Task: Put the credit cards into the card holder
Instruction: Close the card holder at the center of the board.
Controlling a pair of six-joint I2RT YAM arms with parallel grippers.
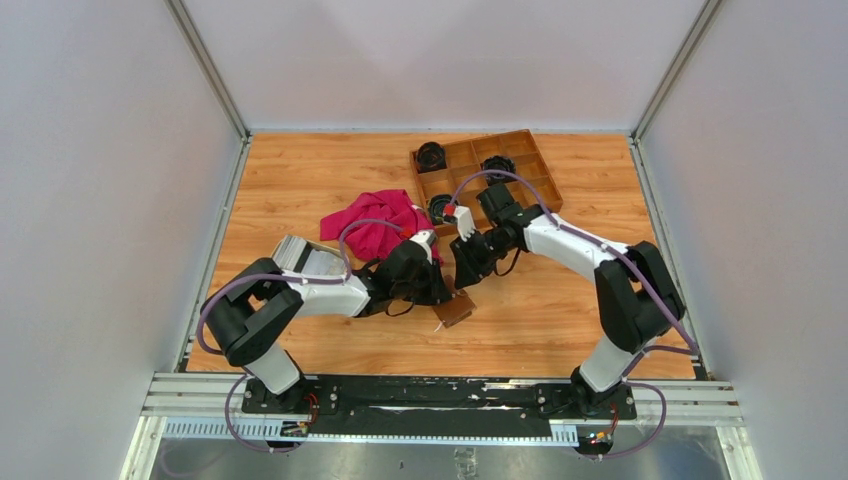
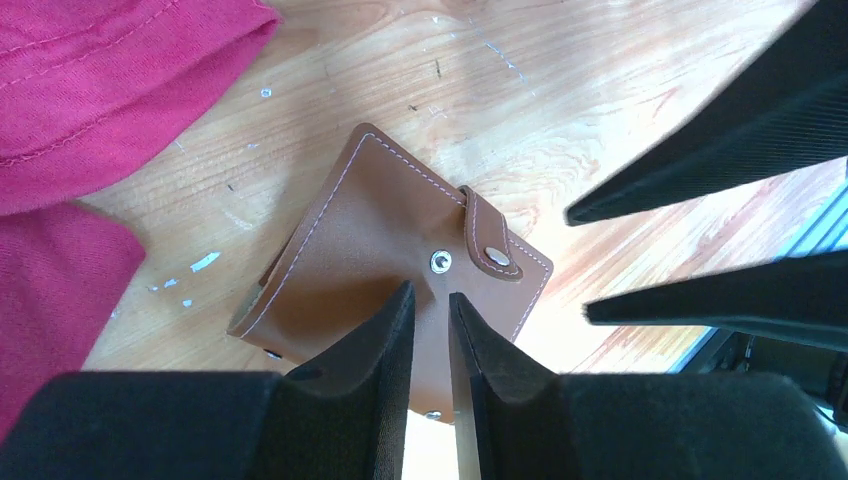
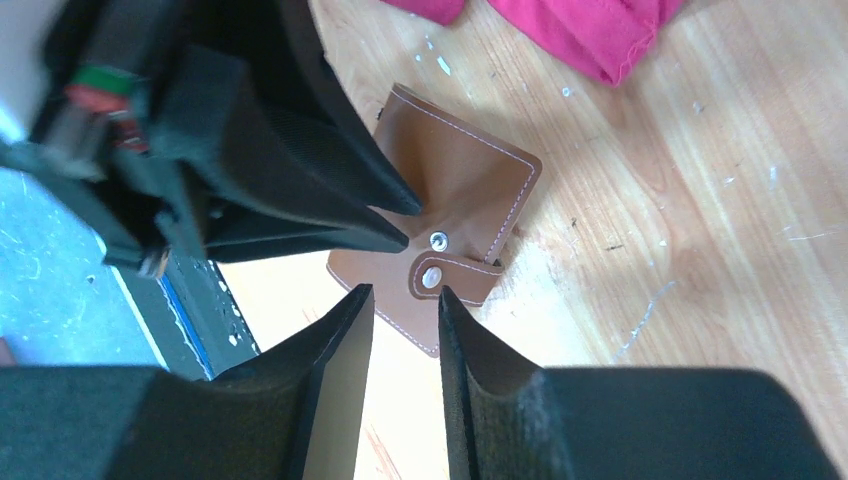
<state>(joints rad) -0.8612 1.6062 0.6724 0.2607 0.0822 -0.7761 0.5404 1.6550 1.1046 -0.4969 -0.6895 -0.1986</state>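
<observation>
The card holder [image 1: 456, 309], a brown leather wallet with a snap tab, lies folded on the wooden table near the front middle. My left gripper [image 2: 430, 300] is slightly open over it by the snap stud, and the leather [image 2: 370, 240] creases at the tips. My right gripper [image 3: 405, 292] stands open just short of the tab [image 3: 455, 275], with nothing between its fingers. Both grippers meet over the wallet [image 3: 460, 170]. The credit cards [image 1: 300, 255], a grey-white stack, lie at the left, beside the left arm.
A crumpled red cloth [image 1: 375, 222] lies just behind the left gripper. A brown wooden compartment tray [image 1: 520, 150] holding black round parts stands at the back right. White walls close the table on three sides.
</observation>
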